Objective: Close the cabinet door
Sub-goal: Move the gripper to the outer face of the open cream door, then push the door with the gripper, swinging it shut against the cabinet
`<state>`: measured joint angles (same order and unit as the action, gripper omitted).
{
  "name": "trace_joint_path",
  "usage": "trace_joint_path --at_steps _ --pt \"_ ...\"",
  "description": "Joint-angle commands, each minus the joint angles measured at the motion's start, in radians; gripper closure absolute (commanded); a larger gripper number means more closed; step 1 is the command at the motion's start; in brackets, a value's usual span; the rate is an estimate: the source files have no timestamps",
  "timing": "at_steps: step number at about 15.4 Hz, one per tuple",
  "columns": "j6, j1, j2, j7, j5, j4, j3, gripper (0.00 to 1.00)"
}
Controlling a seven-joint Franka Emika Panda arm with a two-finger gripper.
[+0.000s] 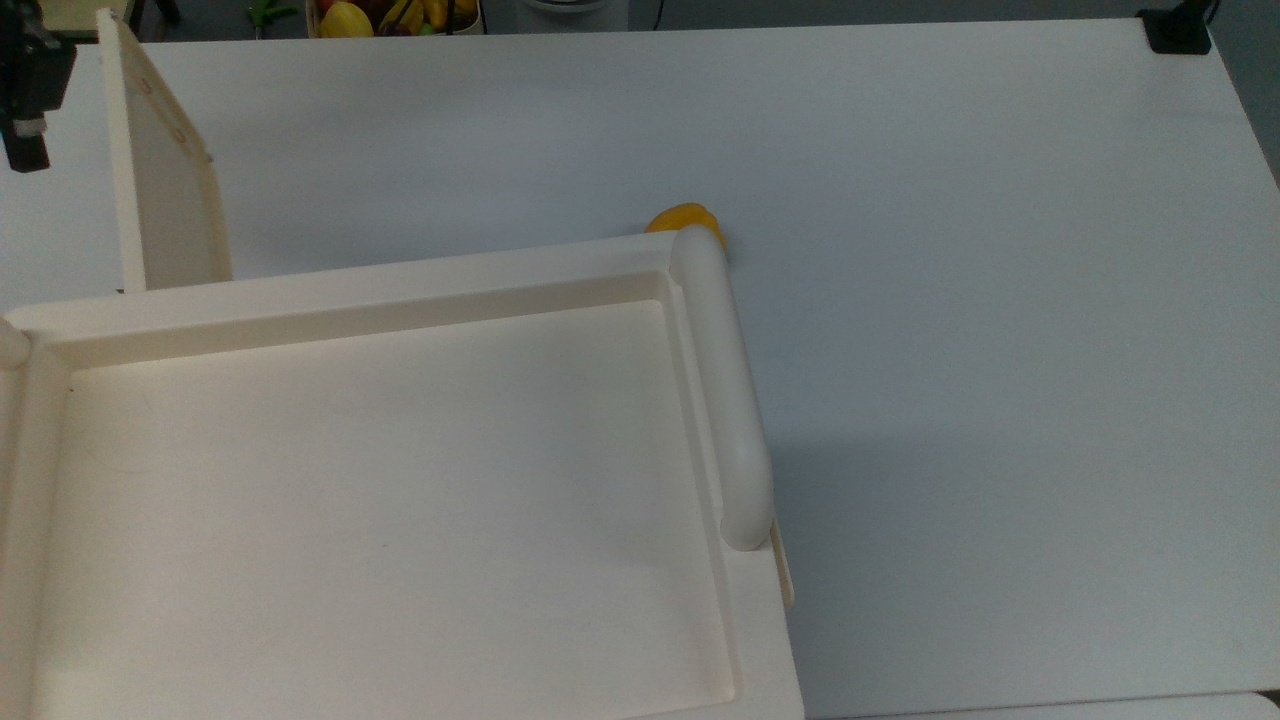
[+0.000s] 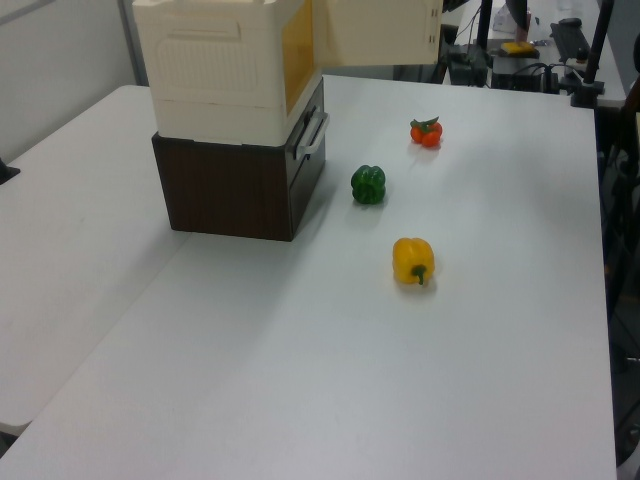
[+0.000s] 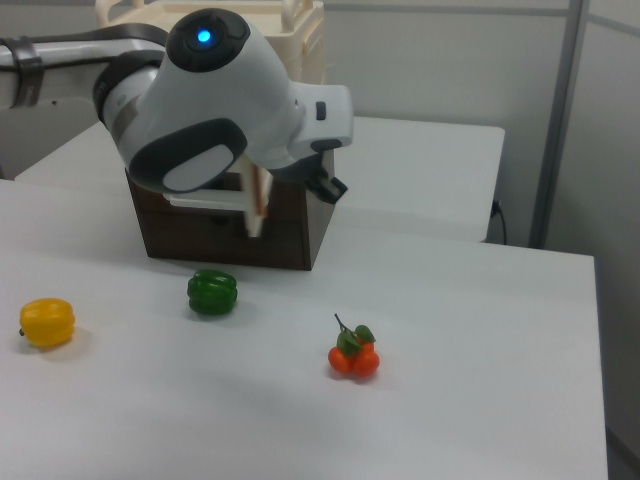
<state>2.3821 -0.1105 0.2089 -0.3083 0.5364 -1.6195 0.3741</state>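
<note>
The cabinet [image 1: 350,285] is a cream-white box with a recessed top and a thick rounded bar [image 1: 725,390] along one edge. In the left view the cabinet [image 2: 215,70] stands on a dark brown drawer unit [image 2: 230,190]. The cabinet door [image 1: 160,170] is a thin cream panel standing open, roughly square to the cabinet's front at the top view's upper left. The left view shows the door [image 2: 380,30] swung out over the table. My gripper [image 1: 27,110] is a dark shape just left of the door's outer face in the top view. In the right view my arm [image 3: 210,100] covers most of the door [image 3: 258,200].
On the white table [image 2: 330,350] lie a green pepper [image 2: 368,184], a yellow pepper [image 2: 413,260] and a bunch of tomatoes [image 2: 426,131], all in front of the cabinet. In the top view the yellow pepper [image 1: 685,218] peeks out beside the bar. A fruit basket [image 1: 395,15] sits beyond the table's far edge.
</note>
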Motion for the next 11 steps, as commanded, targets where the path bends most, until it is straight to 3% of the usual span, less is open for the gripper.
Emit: trace_joint_path --at_steps 1,7,11 --pt "-0.073 0.006 -0.026 -0.018 0.017 -0.003 -0.043 1.0" --pt "-0.093 0.008 -0.02 -0.012 0.036 0.0 -0.159 1.0" --pt "-0.084 0.008 -0.013 -0.02 0.149 0.003 -0.214 1.0"
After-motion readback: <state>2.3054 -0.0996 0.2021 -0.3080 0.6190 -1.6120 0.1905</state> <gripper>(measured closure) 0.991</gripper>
